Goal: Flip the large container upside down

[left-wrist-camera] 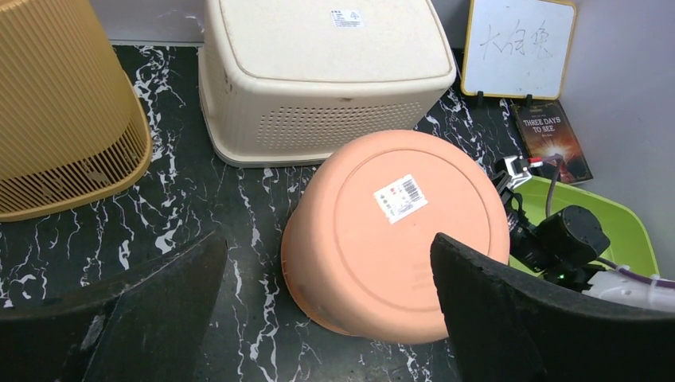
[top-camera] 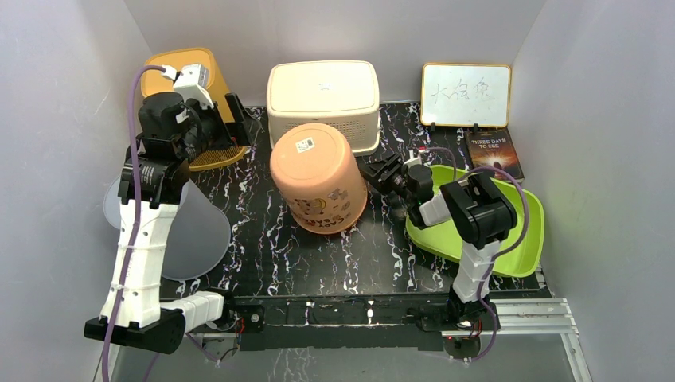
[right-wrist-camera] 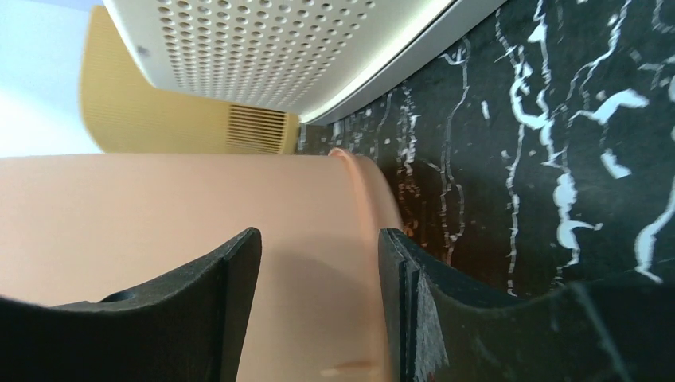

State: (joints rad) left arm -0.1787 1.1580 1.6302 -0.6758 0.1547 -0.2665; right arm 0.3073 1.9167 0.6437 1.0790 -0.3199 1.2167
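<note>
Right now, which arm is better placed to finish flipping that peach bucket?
Right. The right gripper is at the peach bucket's rim, its fingers framing the wall. The left gripper hangs open above, near the yellow basket, and is not touching the bucket.

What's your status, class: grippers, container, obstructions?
Left gripper wide open, empty. Right gripper part open beside pink container. Container base up. Cream basket close behind.

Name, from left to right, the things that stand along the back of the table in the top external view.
Yellow basket → cream container → whiteboard.
</note>
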